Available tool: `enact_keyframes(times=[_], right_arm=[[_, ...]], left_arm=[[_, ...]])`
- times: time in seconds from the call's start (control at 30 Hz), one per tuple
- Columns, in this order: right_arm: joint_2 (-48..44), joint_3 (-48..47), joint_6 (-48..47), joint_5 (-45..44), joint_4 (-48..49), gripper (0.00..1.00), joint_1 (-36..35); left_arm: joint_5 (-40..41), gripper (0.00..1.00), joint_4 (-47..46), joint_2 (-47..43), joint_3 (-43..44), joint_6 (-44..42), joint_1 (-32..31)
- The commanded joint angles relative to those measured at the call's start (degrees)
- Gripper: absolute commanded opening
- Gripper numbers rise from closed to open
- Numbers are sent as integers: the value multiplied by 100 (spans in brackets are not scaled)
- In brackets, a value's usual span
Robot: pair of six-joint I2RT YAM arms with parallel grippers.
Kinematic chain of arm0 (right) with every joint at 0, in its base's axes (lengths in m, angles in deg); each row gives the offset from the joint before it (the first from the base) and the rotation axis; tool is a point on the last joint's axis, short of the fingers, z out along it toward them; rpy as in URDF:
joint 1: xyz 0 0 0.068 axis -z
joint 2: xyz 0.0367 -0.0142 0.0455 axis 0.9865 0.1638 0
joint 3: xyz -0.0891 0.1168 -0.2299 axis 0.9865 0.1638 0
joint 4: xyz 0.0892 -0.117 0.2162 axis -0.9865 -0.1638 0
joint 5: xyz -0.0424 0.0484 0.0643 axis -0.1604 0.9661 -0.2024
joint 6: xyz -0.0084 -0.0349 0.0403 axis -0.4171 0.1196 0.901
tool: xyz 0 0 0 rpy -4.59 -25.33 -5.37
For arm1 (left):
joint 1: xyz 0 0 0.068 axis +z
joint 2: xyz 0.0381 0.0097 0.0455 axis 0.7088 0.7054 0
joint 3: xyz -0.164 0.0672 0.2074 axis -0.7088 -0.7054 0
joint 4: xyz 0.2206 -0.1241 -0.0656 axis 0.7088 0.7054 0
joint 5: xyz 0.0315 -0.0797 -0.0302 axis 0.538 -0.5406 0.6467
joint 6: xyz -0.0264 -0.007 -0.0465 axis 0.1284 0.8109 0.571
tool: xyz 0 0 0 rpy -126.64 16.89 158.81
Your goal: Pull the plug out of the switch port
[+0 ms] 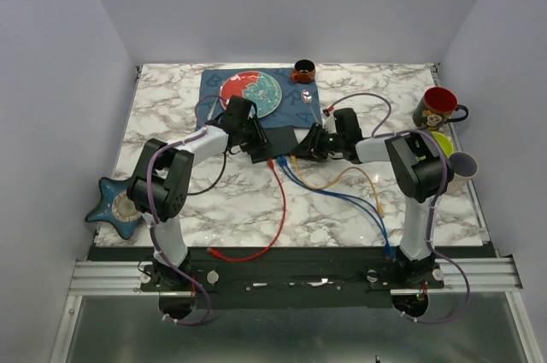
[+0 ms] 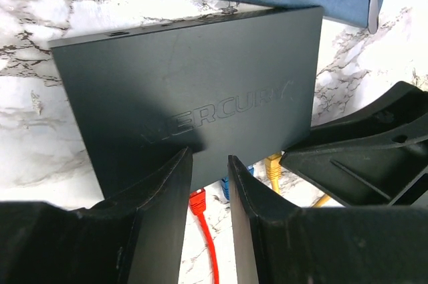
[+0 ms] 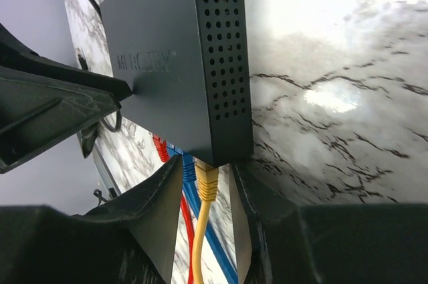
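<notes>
1. The left end effector (image 2: 209, 167) is hovering narrowly parted over the socket edge of the switch (image 2: 187, 77), above the red plug (image 2: 197, 202), gripping nothing.
2. The right end effector (image 3: 206, 164) is straddling the yellow plug (image 3: 206, 184), with slim gaps showing on either side.
3. The switch is lying mid-bench (image 1: 171, 201), against the blue placemat (image 1: 214, 85), and the red cable (image 1: 283, 201) is trailing toward the near edge.

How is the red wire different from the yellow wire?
The red wire is red and the yellow wire is yellow. The yellow wire's plug sits between the fingers of the right gripper; the red wire's plug lies outside them. The red wire runs to the near edge of the table and curls left, while the yellow wire trails off right. Both plug into the same edge of the switch.
</notes>
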Motion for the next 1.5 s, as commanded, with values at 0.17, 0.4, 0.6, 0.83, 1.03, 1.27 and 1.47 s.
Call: enact_keyframes(times=[0.17, 0.4, 0.6, 0.83, 1.03, 1.27, 1.47], right_arm=[[177, -151, 19, 148, 3, 41, -162], [238, 43, 212, 148, 274, 35, -171], [308, 43, 414, 131, 442, 34, -171], [317, 95, 660, 69, 697, 34, -162], [335, 245, 941, -28, 969, 34, -153], [361, 377, 1152, -72, 1198, 27, -100], [379, 412, 1091, -72, 1198, 17, -83]], left_arm=[[-187, 43, 132, 85, 98, -93, -16], [-223, 43, 97, 121, 54, -58, -16], [-223, 43, 106, 86, 28, -84, -16], [-222, 43, 132, 68, 28, -102, -16], [-214, 44, 158, 50, 28, -128, -16], [-214, 44, 158, 42, -16, -146, -16], [-257, 44, 132, 33, -42, -119, -24]])
